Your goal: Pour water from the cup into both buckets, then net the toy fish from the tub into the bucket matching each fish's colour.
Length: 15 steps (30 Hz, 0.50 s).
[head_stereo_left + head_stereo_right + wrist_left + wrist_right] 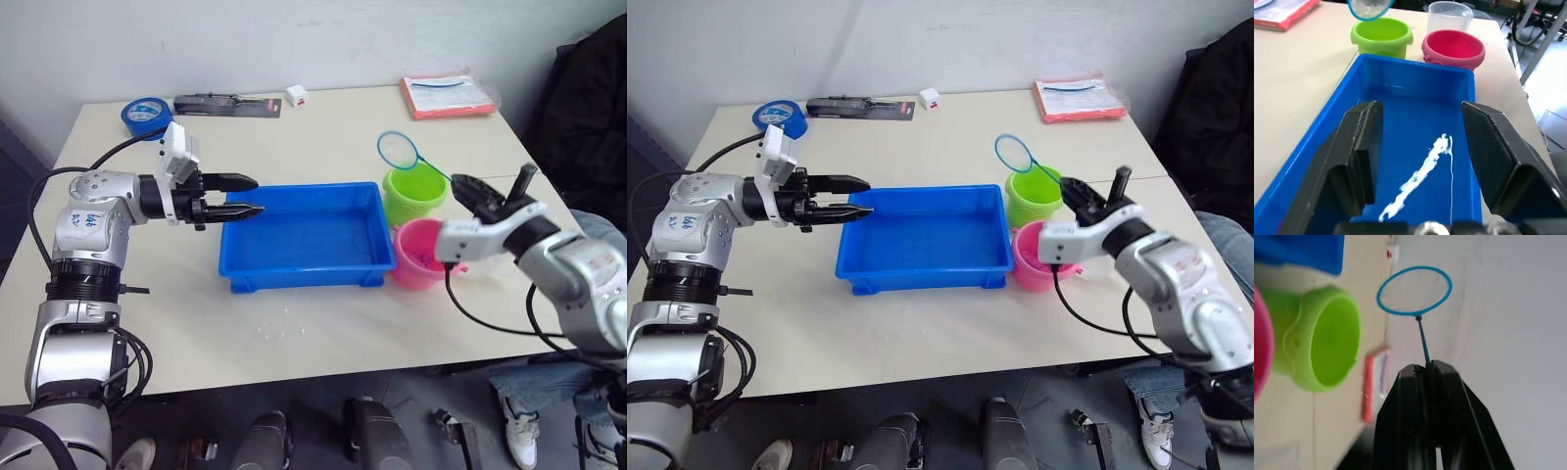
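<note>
The blue tub (294, 266) lies mid-table, with a pale streak on its wet floor. My left gripper (253, 195) hovers open over the tub's left end, and nothing is between its fingers (1359, 152). The lime-green bucket (411, 196) and the pink bucket (416, 269) stand side by side at the tub's right end. Beyond the pink bucket stands the clear cup (1449, 17). My right gripper (462, 184) is shut on the net's thin handle. The net's light-blue hoop (397, 149) hangs in the air above the green bucket's far rim. The toy fish are in the pink bucket.
At the table's back edge lie a blue tape roll (147, 113), a flat black package (227, 104), a small white box (297, 95) and a red folder (449, 95). A person's legs (529, 392) are at the near right corner.
</note>
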Motion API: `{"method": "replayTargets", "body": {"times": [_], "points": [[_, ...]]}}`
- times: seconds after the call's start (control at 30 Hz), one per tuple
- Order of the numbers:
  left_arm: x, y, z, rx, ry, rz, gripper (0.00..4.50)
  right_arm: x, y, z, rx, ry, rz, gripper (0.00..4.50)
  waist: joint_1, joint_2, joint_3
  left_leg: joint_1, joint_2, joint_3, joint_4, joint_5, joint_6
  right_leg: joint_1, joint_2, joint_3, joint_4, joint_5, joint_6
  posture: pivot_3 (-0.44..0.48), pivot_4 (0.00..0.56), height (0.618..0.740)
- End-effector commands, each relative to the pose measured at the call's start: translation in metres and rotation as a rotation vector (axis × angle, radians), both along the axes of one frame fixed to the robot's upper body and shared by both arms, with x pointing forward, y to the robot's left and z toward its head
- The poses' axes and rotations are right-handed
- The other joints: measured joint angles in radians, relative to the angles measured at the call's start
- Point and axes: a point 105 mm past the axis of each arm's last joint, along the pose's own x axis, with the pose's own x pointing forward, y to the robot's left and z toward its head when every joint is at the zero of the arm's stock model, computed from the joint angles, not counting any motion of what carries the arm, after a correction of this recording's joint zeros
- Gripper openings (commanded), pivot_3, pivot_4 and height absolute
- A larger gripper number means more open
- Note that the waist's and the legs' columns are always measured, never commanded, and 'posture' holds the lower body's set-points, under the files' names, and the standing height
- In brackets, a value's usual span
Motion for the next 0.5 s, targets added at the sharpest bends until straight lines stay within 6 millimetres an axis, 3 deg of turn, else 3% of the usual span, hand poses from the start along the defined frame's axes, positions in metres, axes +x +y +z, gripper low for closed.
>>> {"method": "replayTargets", "body": {"times": [0.03,0.17,0.33,0.5], "points": [[-0.014,0.007,0.021,-0.027,-0.026,-0.037,2.79,-0.010,-0.004,0.027,0.209,0.213,0.076,0.80,0.002,0.000,0.000,0.000,0.000,0.000,0.000,0.000,0.000,0.000,0.000,0.000,0.000,0.000,0.000,0.000,0.150,0.737],[-0.032,0.010,0.026,-0.028,0.042,-0.090,2.79,-0.028,0.013,0.041,0.434,0.502,0.242,0.80,0.004,0.000,0.000,0.000,0.000,-0.003,0.001,0.000,0.000,0.001,-0.002,0.002,0.000,0.000,0.000,0.000,0.150,0.737],[-0.052,0.005,0.032,-0.035,0.088,-0.153,2.79,-0.036,0.039,0.044,0.606,0.691,0.419,0.80,0.004,0.000,0.000,0.000,0.000,-0.005,0.001,0.000,0.000,0.002,-0.003,0.004,0.000,0.000,0.000,0.000,0.150,0.737],[-0.066,0.002,0.014,0.063,0.138,-0.189,2.79,-0.064,0.067,-0.005,0.607,1.089,0.529,0.80,0.006,0.000,0.000,-0.001,0.000,-0.006,0.000,0.000,0.000,0.001,-0.003,0.004,0.000,0.000,0.000,0.000,0.150,0.737]]}}
